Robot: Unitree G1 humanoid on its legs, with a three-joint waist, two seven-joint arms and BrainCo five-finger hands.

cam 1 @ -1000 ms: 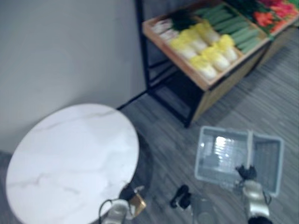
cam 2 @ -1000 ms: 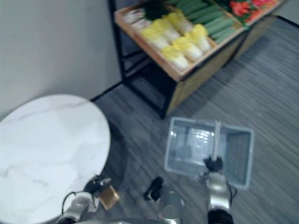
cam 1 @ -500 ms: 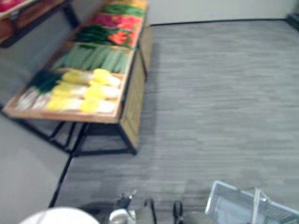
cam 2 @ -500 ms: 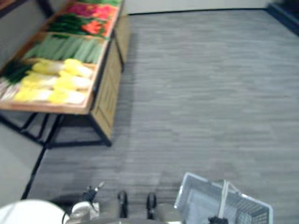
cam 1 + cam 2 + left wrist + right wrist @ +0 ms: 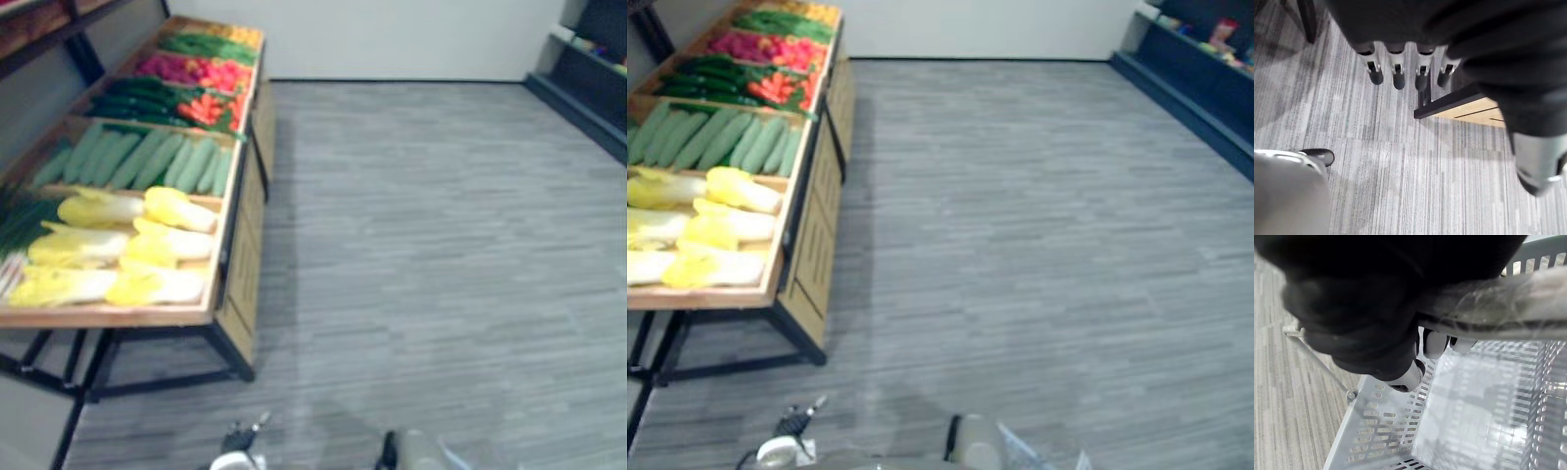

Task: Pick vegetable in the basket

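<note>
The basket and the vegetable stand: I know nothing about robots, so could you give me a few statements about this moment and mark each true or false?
1. The right hand is curled round the handle of the basket. True.
2. The basket already has vegetables in it. False: the right wrist view shows its inside bare.
3. The left hand holds a cucumber. False: its fingers hang straight over the floor and hold nothing.
4. On the wooden stand, the yellow cabbages lie at the near end, with the long pale green vegetables behind them. True.
</note>
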